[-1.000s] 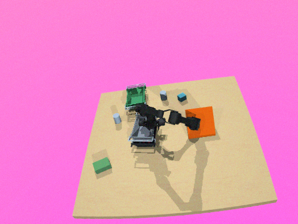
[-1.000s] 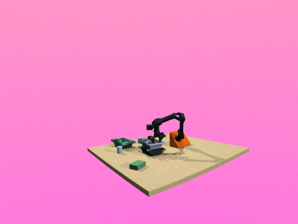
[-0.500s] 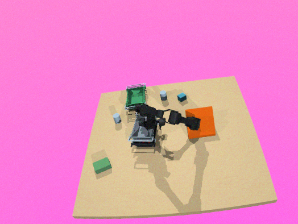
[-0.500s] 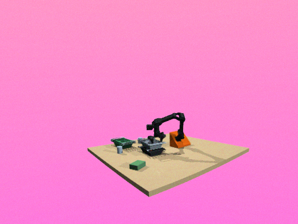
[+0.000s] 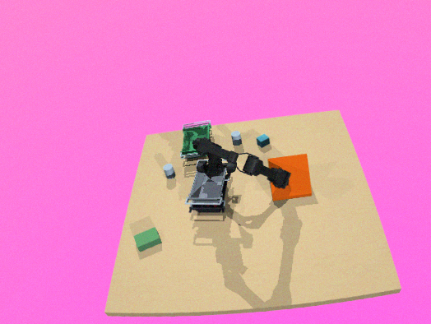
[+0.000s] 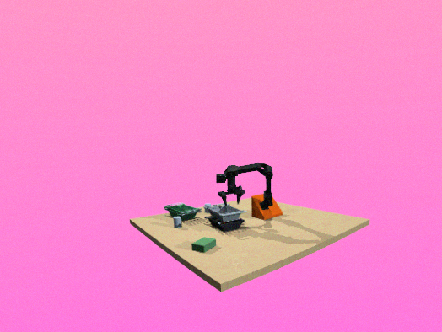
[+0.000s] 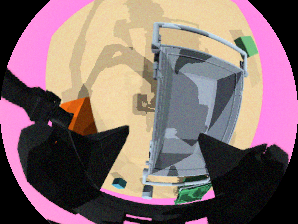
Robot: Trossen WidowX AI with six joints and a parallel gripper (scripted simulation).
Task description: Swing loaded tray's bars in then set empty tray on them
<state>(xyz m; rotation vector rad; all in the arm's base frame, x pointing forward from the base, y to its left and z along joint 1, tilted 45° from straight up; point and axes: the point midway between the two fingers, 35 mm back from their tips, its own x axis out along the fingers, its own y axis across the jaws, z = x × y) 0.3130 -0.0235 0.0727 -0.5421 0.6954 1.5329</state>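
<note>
The dark loaded tray [image 5: 207, 209] [image 6: 228, 226] stands on the table, with a little red of its load showing under the upper tray in the top view. The grey empty tray [image 5: 204, 190] [image 6: 226, 216] [image 7: 186, 107] sits above it, looks about level and has not sunk inside. Its own wire bars show at both ends in the wrist view. The dark tray's bars are mostly hidden beneath it. My gripper [image 6: 232, 204] [image 7: 165, 133] is wide open and holds nothing. Its fingertips are above the grey tray's long rim on the arm base's side, one to each side of it.
A green tray [image 5: 190, 141] [image 6: 182, 211] [image 7: 196, 192] stands beyond the stack. Pale cylinders [image 5: 169, 170] [image 5: 236, 137], a teal cube [image 5: 263, 141] [image 7: 119, 183], a green block [image 5: 147, 238] [image 6: 204, 244] [image 7: 246, 46] and an orange wedge [image 5: 296, 173] [image 6: 257, 208] [image 7: 84, 117] near the arm's base stand around.
</note>
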